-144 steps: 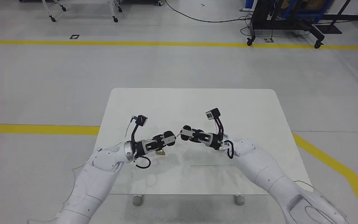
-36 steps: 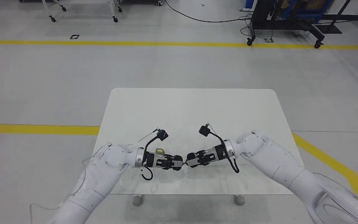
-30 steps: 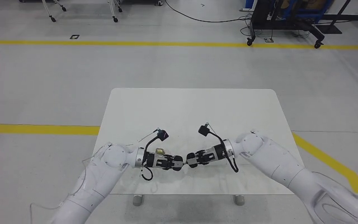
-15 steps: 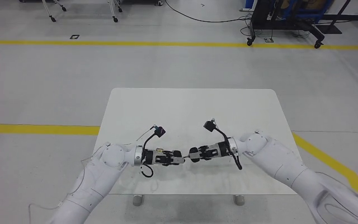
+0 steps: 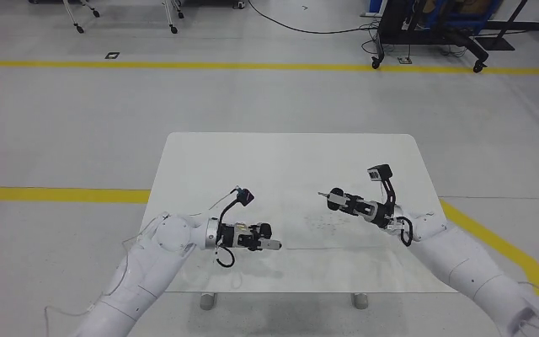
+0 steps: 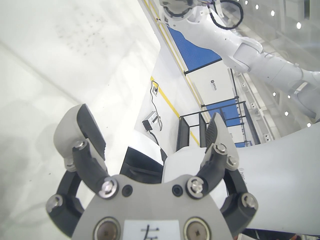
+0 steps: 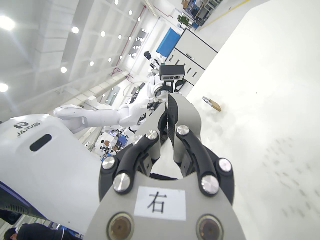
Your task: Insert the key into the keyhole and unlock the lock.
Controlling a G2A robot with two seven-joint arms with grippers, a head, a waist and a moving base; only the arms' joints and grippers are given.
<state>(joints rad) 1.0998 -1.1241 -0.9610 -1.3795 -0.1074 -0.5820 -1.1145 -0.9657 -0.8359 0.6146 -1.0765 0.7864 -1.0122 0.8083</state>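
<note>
the padlock (image 7: 212, 104) lies well apart from the closed right pincer (image 7: 168, 101).

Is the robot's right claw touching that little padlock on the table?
Apart. The right wrist view shows the right gripper shut, while the padlock lies farther off on the table, with bare tabletop all around it.

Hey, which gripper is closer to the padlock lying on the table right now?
Left. The padlock lies on the table right beside the left arm's wrist, just behind the open left gripper. The shut right gripper hangs well off to the other side.
</note>
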